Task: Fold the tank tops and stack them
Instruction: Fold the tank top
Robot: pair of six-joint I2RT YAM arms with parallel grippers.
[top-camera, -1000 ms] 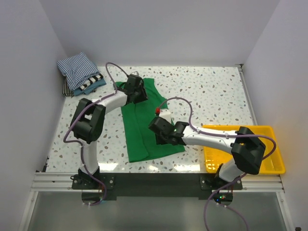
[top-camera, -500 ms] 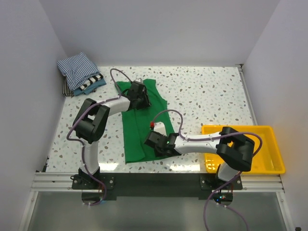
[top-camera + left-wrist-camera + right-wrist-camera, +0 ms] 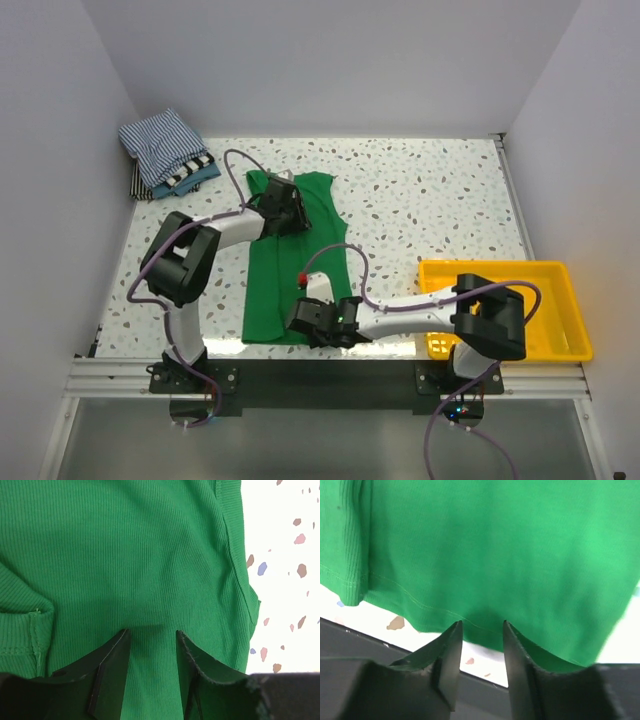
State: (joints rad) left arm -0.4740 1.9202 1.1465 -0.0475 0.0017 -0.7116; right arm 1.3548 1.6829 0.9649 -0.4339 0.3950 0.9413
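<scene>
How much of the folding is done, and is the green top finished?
Done: a folded pile sits in the far left corner, the blue-striped top uppermost. In hand: the green tank top lies in a long strip, the left gripper open over its upper part, the right gripper its near hem. Left: fold it shorter and stack it.

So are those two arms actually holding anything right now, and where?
No, both are open over the plain green cloth tank top: the left fingers at its upper part, below the straps, and the right fingers at its bottom hem.
</scene>
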